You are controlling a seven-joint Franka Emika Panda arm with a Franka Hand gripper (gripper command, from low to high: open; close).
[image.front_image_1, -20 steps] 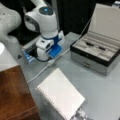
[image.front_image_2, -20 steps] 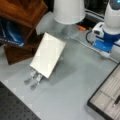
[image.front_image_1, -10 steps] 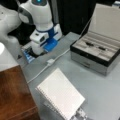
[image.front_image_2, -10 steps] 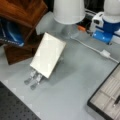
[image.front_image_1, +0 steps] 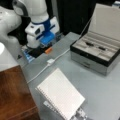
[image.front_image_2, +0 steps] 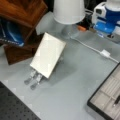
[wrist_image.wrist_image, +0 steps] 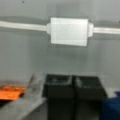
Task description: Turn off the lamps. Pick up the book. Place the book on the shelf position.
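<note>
Two fingers (wrist_image.wrist_image: 60,86) pressed together, gripper (wrist_image.wrist_image: 74,87) holding nothing, raised well above the table, a little back from the white inline cord switch (wrist_image.wrist_image: 69,31). Book (image.front_image_1: 60,93) leans on its stand, beside the shelf position (image.front_image_1: 13,95).

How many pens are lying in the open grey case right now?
2. In a front view, both lie in the grey case's rear tray: one pen toward the left, the other pen toward the right. More may be hidden.

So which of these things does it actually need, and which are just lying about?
Part of the job: book, wooden shelf board, lamp, its cord switch, claw close together near that switch.
Just lying about: grey open case, orange piece.
</note>
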